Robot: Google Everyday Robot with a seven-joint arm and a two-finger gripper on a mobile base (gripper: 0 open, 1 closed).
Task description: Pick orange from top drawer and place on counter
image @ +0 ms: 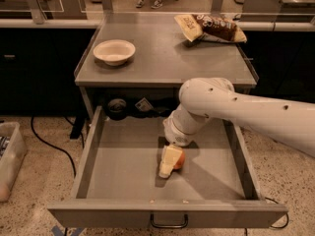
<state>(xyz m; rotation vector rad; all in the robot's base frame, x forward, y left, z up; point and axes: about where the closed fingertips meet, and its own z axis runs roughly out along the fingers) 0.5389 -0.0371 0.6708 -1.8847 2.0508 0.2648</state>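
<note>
gripper: down inside the top drawer [123, 167], gripper [170, 164] pointing at the drawer floor, a bit right of centre
grip state: can't read it from this angle. Only one cream-coloured side shows, the other side is hidden
orange: in the drawer, orange [180, 160] pressed up against the right side of the gripper's cream part, mostly hidden by it, only a sliver peeks out. Looks to sit on the drawer floor, not lifted
arm: white arm [236, 107] comes in from the right edge, crosses over the drawer's right wall, bends down at the wrist
drawer: pulled fully open toward the camera, low side walls visible, dark wire handle [169, 223] centred on the front panel
drawer contents: orange only, plus a couple of tiny specks near the front wall
counter: counter [162, 63] directly above and behind the drawer, orange not on it
on counter: white bowl [114, 51] at left, upright; snack bag [209, 27] at the far right corner, lying flat
under counter: dark round object [117, 107] behind the drawer, can't identify it
floor: speckled; clear plastic bin [10, 156] at the left edge, black cable [49, 142] beside it
</note>
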